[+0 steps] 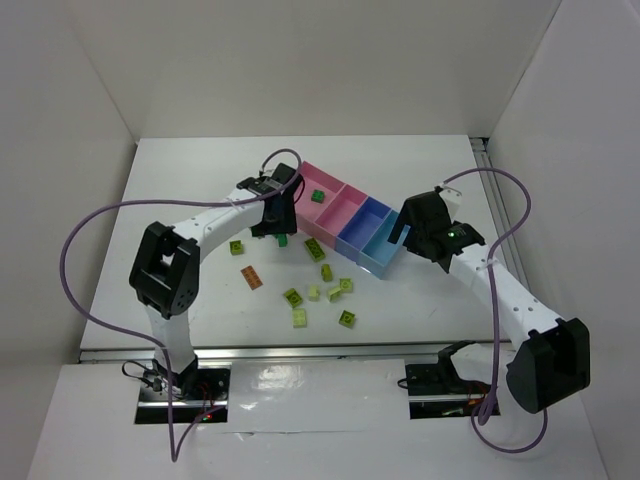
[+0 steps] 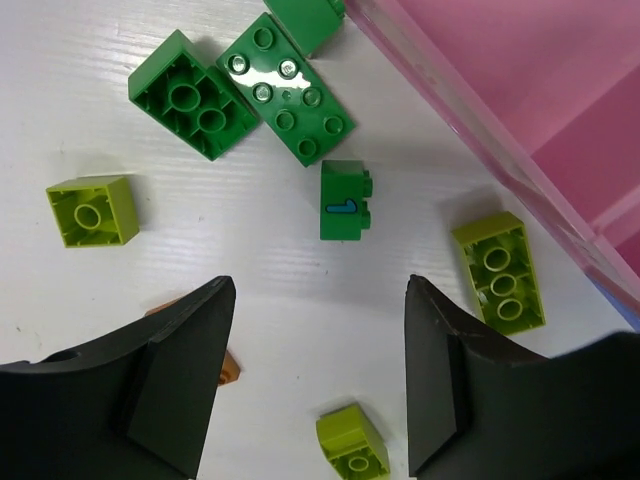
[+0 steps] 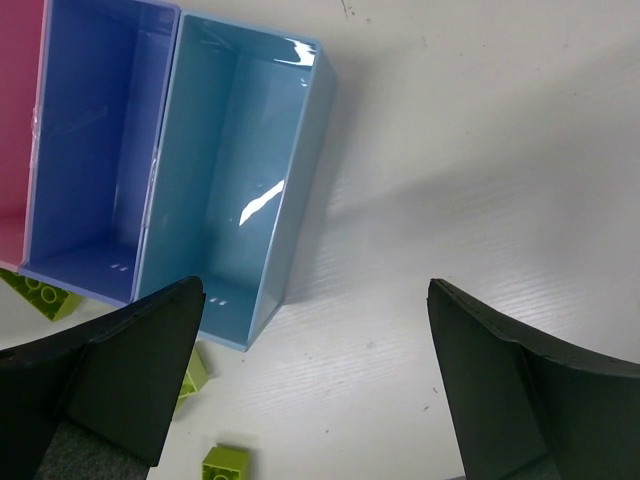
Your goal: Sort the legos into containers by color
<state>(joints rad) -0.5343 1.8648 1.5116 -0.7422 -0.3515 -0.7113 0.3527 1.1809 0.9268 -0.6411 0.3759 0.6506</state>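
well, the big white table holds a row of four bins joined side by side. the row slants from the middle toward the right edge, closer to the far edge than the near one. first comes the far pink bin, then the second pink bin, the purple-blue bin and the light blue bin.

the left gripper hangs over the middle of the table, beside the pink bins. its jaws are wide apart and hold nothing. the right gripper hangs by the light blue bin, nearer the right edge. its jaws are wide apart too, with nothing in them.

i think the job has only just begun. one dark green lego lies in the far pink bin. both blue bins look bare inside. about ten legos lie loose in the middle of the table, between the bins and the near edge. under the left gripper are a long dark green brick, an upside-down dark green brick, a small dark green brick and some lime bricks.

some things are hard to see. the orange-brown brick shows from above, but in the left wrist view it only peeks out behind a finger. another dark green brick is cut off at the top. one right finger covers a bit of the near end of the light blue bin.
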